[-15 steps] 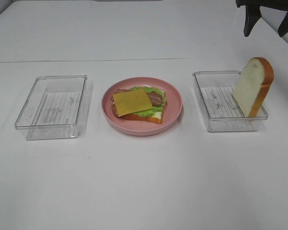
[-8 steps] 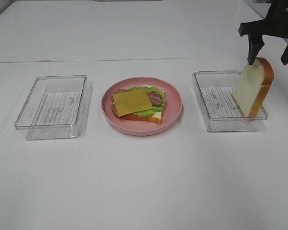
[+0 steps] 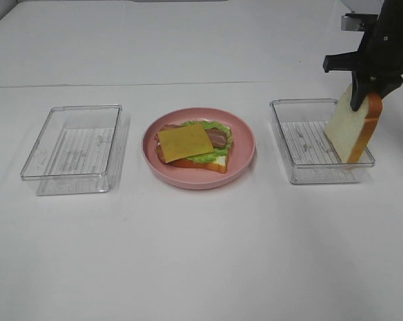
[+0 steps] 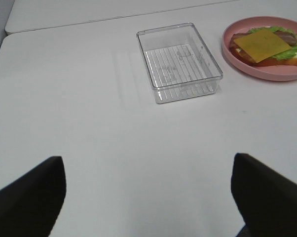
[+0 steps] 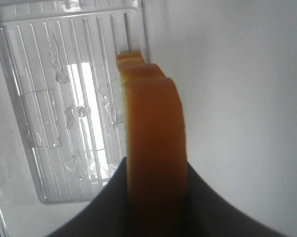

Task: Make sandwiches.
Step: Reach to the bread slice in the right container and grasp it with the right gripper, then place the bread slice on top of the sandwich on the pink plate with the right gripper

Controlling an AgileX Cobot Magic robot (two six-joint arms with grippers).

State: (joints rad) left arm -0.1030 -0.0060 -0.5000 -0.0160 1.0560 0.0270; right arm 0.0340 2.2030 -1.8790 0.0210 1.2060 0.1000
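An open sandwich stack (image 3: 191, 144) lies on a round pink plate (image 3: 199, 184): a bread slice at the bottom, green lettuce, brown bacon and a yellow cheese slice on top. It also shows in the left wrist view (image 4: 264, 45). A second bread slice (image 3: 345, 130) stands on edge in the right clear tray (image 3: 302, 144), leaning on its far right wall. My right gripper (image 3: 369, 97) has come down over the slice's top, with a finger pressed against each side of the crust (image 5: 156, 128). My left gripper (image 4: 146, 160) is open and empty over bare table.
An empty clear tray (image 3: 74, 147) stands left of the plate and also shows in the left wrist view (image 4: 180, 61). The white table has a seam line running behind the trays. The right tray's ribbed floor (image 5: 64, 98) is bare beside the slice.
My right gripper has come down from above onto the standing bread slice and its fingers have narrowed around the top. The slice, plate and trays have not moved.
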